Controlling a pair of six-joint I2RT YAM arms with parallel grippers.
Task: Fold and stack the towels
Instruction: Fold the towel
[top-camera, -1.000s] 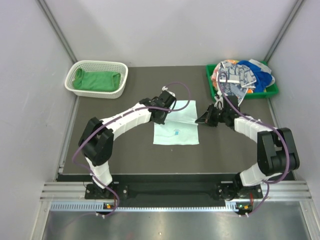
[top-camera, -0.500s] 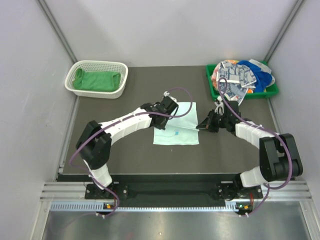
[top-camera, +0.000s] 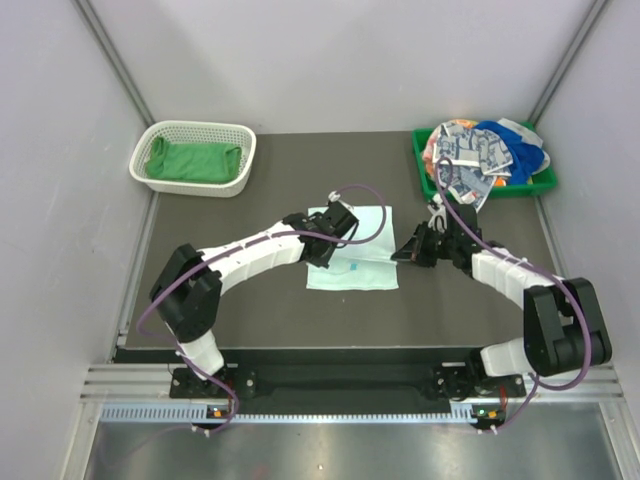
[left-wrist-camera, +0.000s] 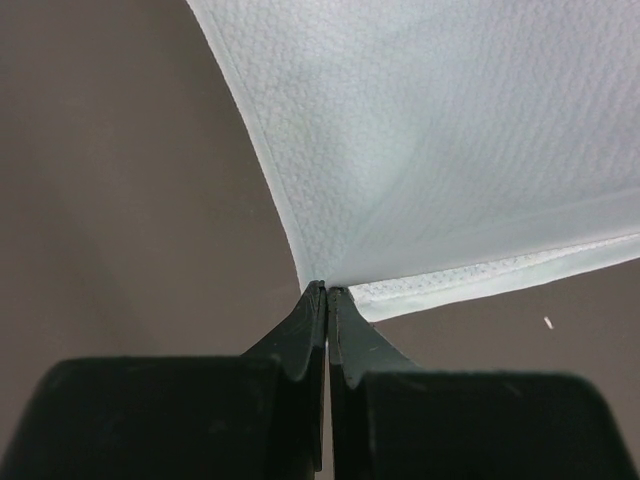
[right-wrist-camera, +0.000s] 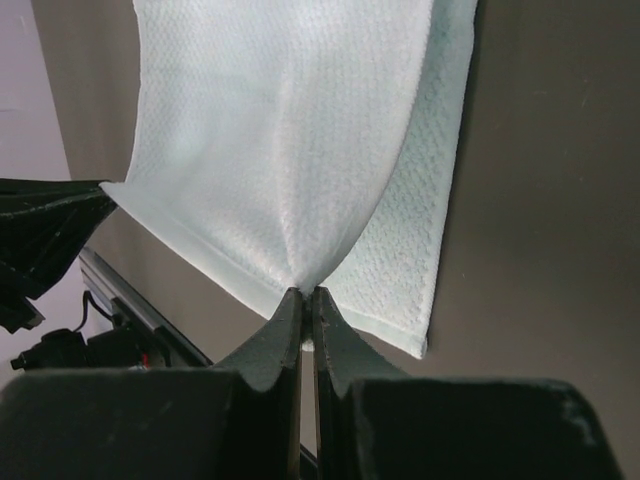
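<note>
A pale mint towel (top-camera: 355, 272) lies on the dark mat in the middle, its far edge lifted off the mat. My left gripper (top-camera: 322, 252) is shut on the towel's left corner (left-wrist-camera: 327, 290), and the cloth (left-wrist-camera: 450, 150) hangs away from the jaws. At the right corner (right-wrist-camera: 308, 292), my right gripper (top-camera: 395, 256) is also shut on the cloth. There the raised layer (right-wrist-camera: 290, 130) curves over the layer on the mat (right-wrist-camera: 420, 260). More towels (top-camera: 480, 155), blue, checked and orange-print, are piled at the back right. A bright green towel (top-camera: 195, 160) lies folded at the back left.
The towel pile sits in a green plastic tray (top-camera: 540, 185) at the mat's back right corner. The green towel rests in a white mesh basket (top-camera: 195, 127) at the back left. Grey walls close in both sides and the back.
Both grippers have moved toward the near edge, drawing the towel's far edge up and over the part still on the mat. Both stayed shut.
</note>
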